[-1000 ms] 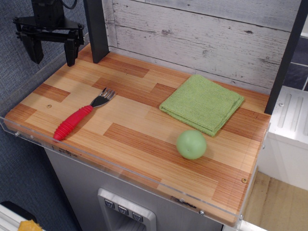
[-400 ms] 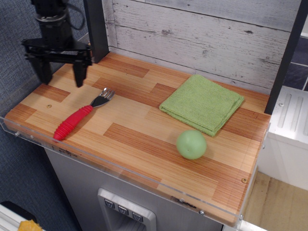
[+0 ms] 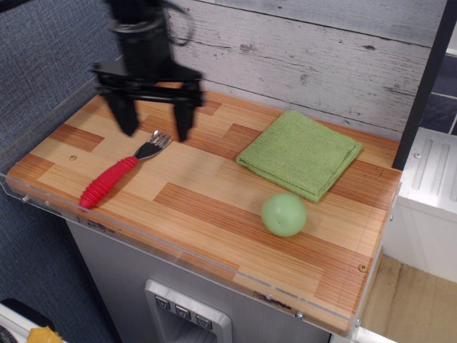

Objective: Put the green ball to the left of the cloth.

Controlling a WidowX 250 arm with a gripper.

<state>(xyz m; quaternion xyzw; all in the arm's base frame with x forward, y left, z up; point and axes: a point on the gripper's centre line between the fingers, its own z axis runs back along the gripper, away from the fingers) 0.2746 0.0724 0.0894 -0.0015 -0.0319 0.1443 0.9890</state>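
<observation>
Single overhead-oblique view, wooden-patterned table with a clear acrylic edge along the near and left sides.

The end effector is seen at the far left of the table, blurred. Its two dark fingers are spread wide apart, pointing down, with nothing between them: released. Whether the fingertips touch the table cannot be told; they appear to be above it. The head of a fork lies just below the gap between the fingers, in the picture.

The fork has a red ribbed handle and metal tines. It lies diagonally, handle toward the near left edge, tines toward the far right.

The cloth is a folded light green square, lying flat on the right half of the table, toward the far side, with one corner pointing toward the wall. It is close to the whitewashed plank wall behind it.

The green ball rests on the table on the near side of the cloth, just beside the cloth's near edge; contact between the two cannot be told. The ball is well apart from the end effector and from the fork.

A dark vertical post is seen at the far right corner.
</observation>
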